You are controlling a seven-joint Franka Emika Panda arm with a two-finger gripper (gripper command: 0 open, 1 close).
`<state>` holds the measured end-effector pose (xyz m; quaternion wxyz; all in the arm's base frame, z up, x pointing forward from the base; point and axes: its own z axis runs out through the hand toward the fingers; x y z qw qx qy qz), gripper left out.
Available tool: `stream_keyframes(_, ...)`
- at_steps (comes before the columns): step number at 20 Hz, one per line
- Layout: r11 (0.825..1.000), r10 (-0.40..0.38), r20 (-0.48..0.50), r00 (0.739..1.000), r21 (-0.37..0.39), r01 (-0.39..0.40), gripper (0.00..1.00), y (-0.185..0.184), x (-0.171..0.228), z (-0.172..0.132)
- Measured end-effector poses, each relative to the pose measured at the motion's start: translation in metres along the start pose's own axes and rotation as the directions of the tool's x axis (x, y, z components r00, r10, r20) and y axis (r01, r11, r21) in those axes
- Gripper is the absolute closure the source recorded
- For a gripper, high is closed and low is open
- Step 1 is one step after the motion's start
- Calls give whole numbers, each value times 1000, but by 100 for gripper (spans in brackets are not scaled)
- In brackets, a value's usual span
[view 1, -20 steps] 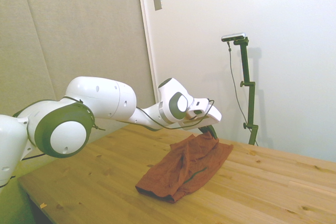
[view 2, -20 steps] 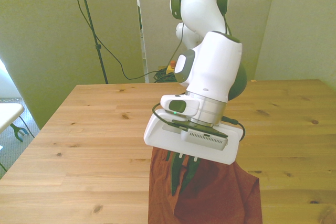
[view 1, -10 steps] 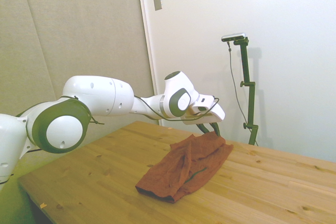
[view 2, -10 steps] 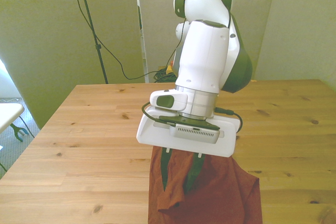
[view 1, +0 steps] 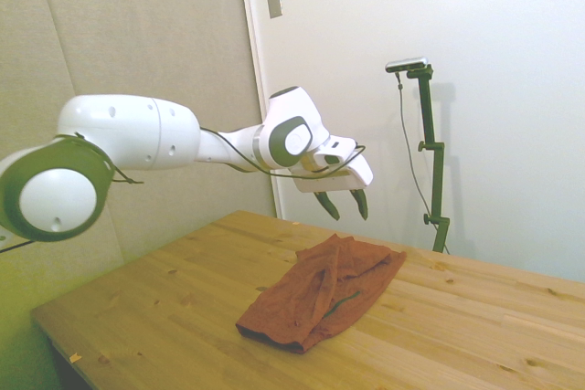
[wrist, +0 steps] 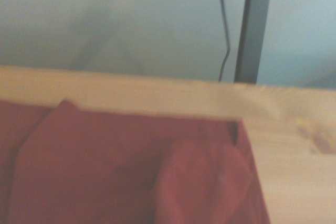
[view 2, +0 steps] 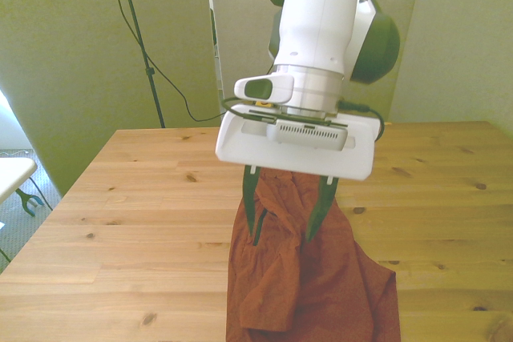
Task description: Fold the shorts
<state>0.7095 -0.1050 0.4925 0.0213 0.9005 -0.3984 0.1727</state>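
Shorts (view 1: 322, 291) lie in a rumpled heap on the wooden table (view 1: 475, 335), rust-red, partly doubled over on themselves; I can see a thin dark zipper line on the cloth in the side view; in the front view the shorts (view 2: 309, 278) run down to the bottom edge of the picture, nearer the front view's right than its left. My gripper (view 1: 345, 205) hangs in the air above the end of the shorts, clear of the cloth, touching nothing; from the front view the gripper (view 2: 287, 210) has its two dark fingers spread well apart, with nothing between them. On the wrist camera I get a blurred patch of the shorts (wrist: 105, 171) with one flap folded over, bare table (wrist: 299, 145) beside it.
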Motion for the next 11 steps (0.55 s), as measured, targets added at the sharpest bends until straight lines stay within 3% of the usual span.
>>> stream_keyframes(5, 997, 59, 143, 988, -56, -52, 0, 19, -68, -33)
stream_keyframes(11, 999, 7, 212, 977, -49, 3, 0, 42, -162, -83)
